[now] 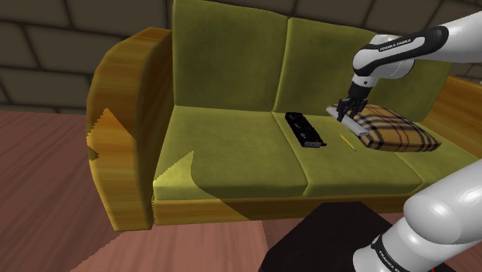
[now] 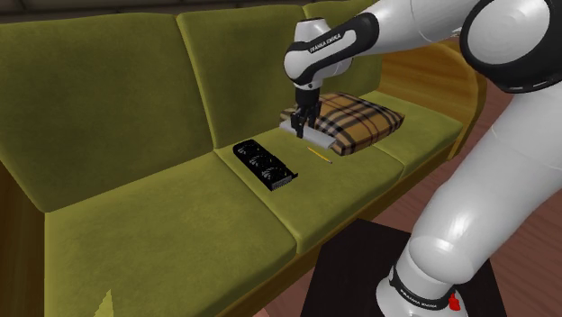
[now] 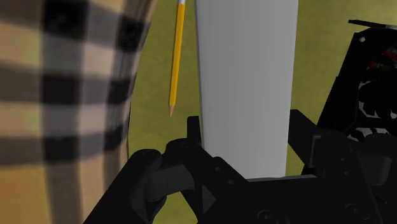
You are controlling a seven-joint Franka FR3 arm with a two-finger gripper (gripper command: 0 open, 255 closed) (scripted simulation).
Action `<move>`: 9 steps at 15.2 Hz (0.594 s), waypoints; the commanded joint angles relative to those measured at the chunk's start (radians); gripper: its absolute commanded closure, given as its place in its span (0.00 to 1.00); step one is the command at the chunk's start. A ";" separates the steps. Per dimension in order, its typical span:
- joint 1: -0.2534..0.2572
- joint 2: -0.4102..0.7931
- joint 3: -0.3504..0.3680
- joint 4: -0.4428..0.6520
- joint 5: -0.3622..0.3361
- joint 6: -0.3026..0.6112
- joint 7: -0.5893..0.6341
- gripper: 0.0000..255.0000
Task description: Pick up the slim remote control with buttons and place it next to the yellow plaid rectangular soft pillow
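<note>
A slim pale grey remote (image 1: 350, 118) hangs in my gripper (image 1: 345, 108), which is shut on it. It hovers just beside the tan plaid pillow (image 1: 398, 130) on the olive sofa seat (image 1: 232, 147). In the second exterior view the gripper (image 2: 302, 126) holds the remote (image 2: 312, 136) at the pillow's (image 2: 356, 122) left edge. The wrist view has the grey remote (image 3: 248, 83) clasped between both black fingers (image 3: 191, 137), with the pillow (image 3: 63, 95) beside it. No buttons show on the remote.
A black boxy device (image 1: 303, 129) lies on the seat to the shoulder view's left of the pillow. A yellow pencil (image 1: 348, 142) lies between them, in front of the remote. Wooden armrests (image 1: 127, 116) close both ends of the sofa. My black stand (image 1: 324, 239) stands before it.
</note>
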State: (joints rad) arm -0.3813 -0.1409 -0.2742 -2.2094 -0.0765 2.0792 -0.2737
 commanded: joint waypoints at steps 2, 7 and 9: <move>0.000 0.017 -0.002 -0.026 0.003 0.044 -0.001 1.00; 0.000 0.048 -0.005 -0.065 0.010 0.112 -0.006 1.00; -0.001 0.062 -0.007 -0.079 0.013 0.140 -0.008 1.00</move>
State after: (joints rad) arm -0.3817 -0.0903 -0.2796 -2.2837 -0.0664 2.2026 -0.2791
